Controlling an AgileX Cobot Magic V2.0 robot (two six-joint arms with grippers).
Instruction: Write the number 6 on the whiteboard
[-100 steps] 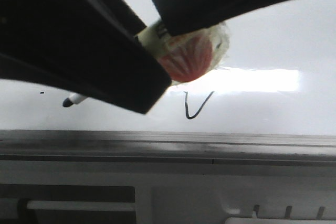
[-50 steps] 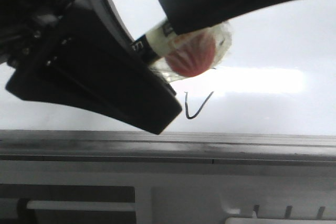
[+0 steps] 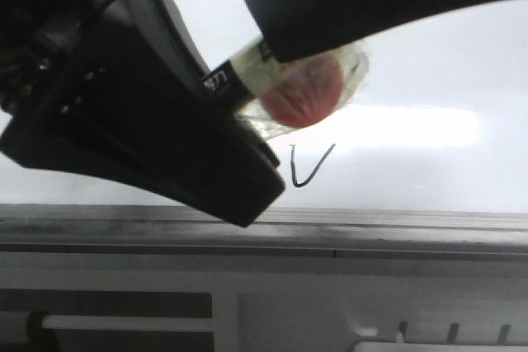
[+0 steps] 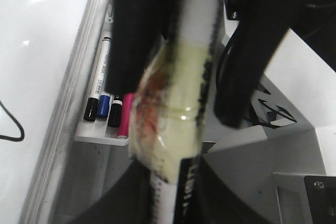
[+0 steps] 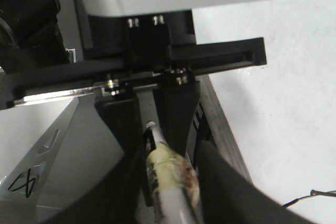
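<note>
A white marker [image 3: 224, 80] with yellowish tape and a red end [image 3: 304, 92] is held over the whiteboard [image 3: 429, 55]. My left gripper [image 3: 235, 125] is shut on its barrel from the left. My right gripper [image 3: 309, 43] comes from the upper right and is shut on the taped end. In the left wrist view the marker [image 4: 181, 145] runs between my left fingers [image 4: 136, 198]. In the right wrist view it [image 5: 170, 174] lies between my right fingers [image 5: 226, 187]. A thin black angular stroke of the number 6 [image 3: 310, 167] is on the board; it also shows in the left wrist view [image 4: 13, 127]. The marker tip is hidden.
The board's grey metal frame edge [image 3: 371, 222] runs along the near side. A white tray [image 4: 97, 136] below the frame holds black, blue and pink markers [image 4: 105, 106]. Grey robot base panels [image 4: 294, 145] lie under the arms.
My left gripper has drawn back and tilted, and now hides the marker tip that showed at the left. The marker has stayed at about the same height and slant. The stroke on the board is unchanged.
</note>
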